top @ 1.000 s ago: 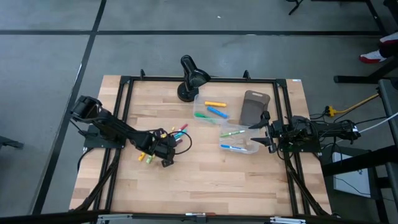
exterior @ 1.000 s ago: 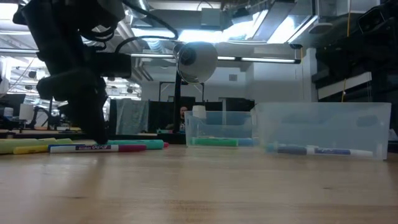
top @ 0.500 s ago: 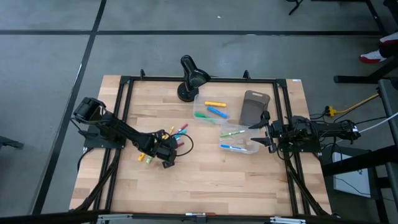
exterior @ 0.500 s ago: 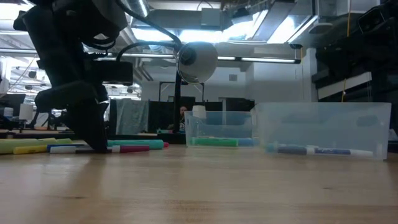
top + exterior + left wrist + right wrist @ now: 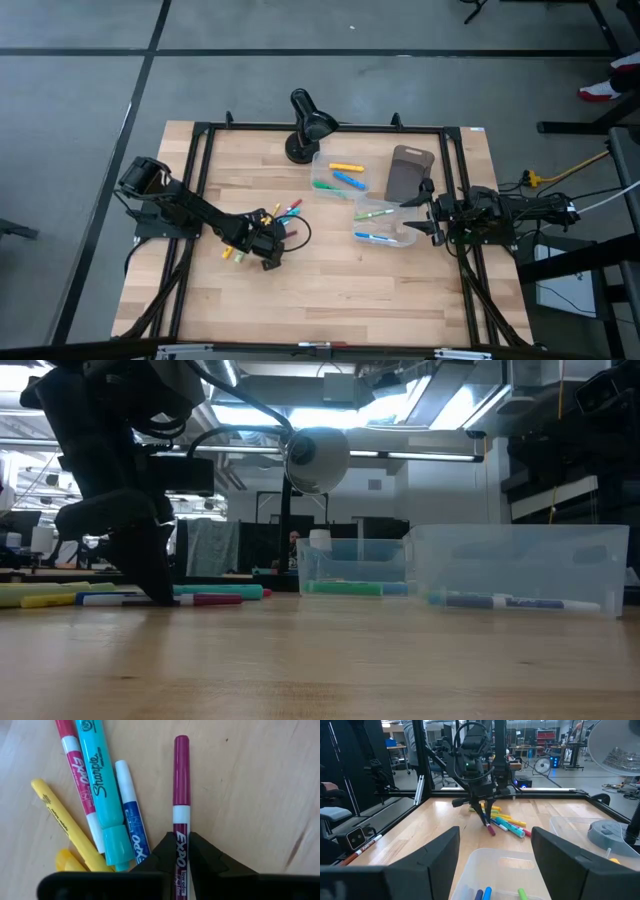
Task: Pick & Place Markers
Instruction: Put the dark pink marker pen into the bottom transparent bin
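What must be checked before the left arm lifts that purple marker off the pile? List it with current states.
1. Left gripper closed on the purple Expo marker: ok.
2. Marker centred between the fingers: ok.
3. Blue-and-white marker clear of the gripped one: ok, a gap shows.
4. Marker off the wooden table: not ok, it lies flat.
5. Nearer clear plastic bin has room: ok.
6. Right gripper open, waiting by that bin: ok.

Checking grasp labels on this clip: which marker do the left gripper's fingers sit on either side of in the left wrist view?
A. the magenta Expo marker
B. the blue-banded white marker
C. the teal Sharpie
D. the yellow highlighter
A: in the left wrist view the left gripper has closed its two dark fingers against the magenta Expo marker, while the other markers lie off to one side.
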